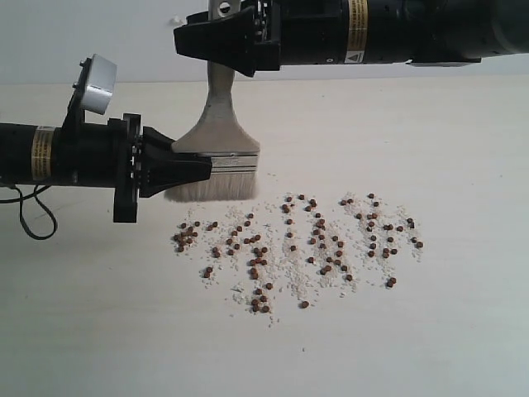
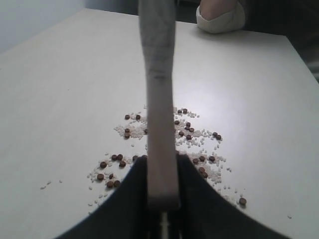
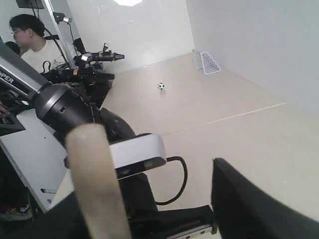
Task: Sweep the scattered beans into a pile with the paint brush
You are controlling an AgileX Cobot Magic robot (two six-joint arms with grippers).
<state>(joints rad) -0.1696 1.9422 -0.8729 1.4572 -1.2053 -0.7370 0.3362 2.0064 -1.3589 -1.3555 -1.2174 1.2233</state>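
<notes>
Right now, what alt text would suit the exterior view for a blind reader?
A paint brush is held upright, bristles down, over a white table, clamped near its metal band by the left gripper while the right gripper's open jaws straddle its handle. Reddish-brown beans lie scattered on the table below, unpiled.

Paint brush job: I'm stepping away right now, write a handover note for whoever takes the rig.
Left gripper: fingers shut on the paint brush at its ferrule; brush upright, bristles down, held well above the table and the beans.
Right gripper: open around the handle top, not gripping.
Done: nothing swept; beans lie scattered, no heap.
To do: sweep them together.
</notes>
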